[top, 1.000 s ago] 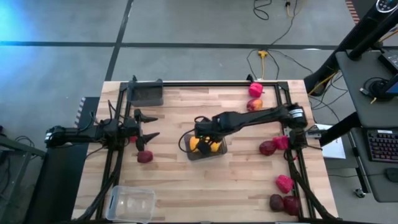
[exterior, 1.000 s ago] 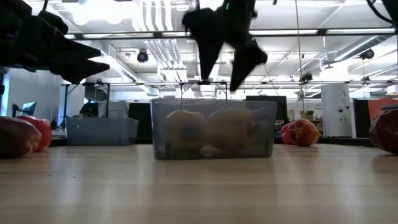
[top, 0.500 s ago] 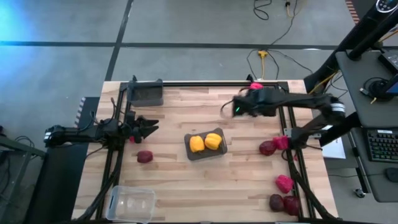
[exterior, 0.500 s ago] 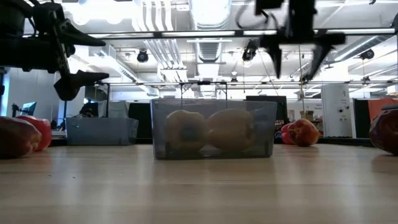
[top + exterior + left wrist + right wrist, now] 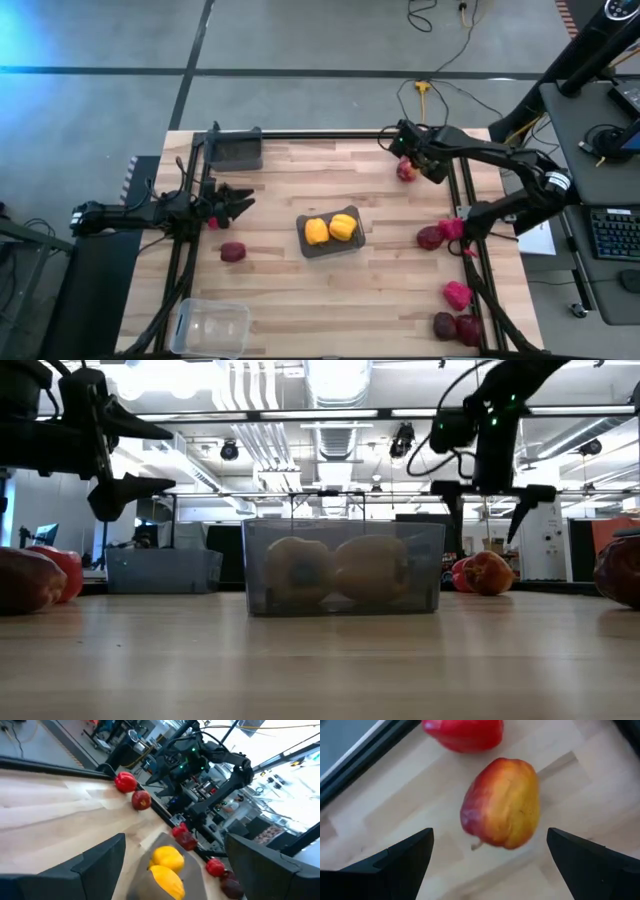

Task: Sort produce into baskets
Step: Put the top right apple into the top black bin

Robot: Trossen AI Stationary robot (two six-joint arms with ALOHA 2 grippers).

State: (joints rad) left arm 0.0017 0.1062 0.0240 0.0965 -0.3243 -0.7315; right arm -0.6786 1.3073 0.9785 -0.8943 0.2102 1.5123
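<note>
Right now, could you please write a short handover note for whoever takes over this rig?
Right gripper: open, hovering over the red-yellow apple at the table's far right; a red pepper lies just beyond it.
Left gripper: open, empty, waiting at the left edge.
Done: two yellow peppers sit in the centre grey basket.
Left: one dark apple left of centre, and red produce along the right edge. The far grey basket and the clear basket hold nothing.
</note>
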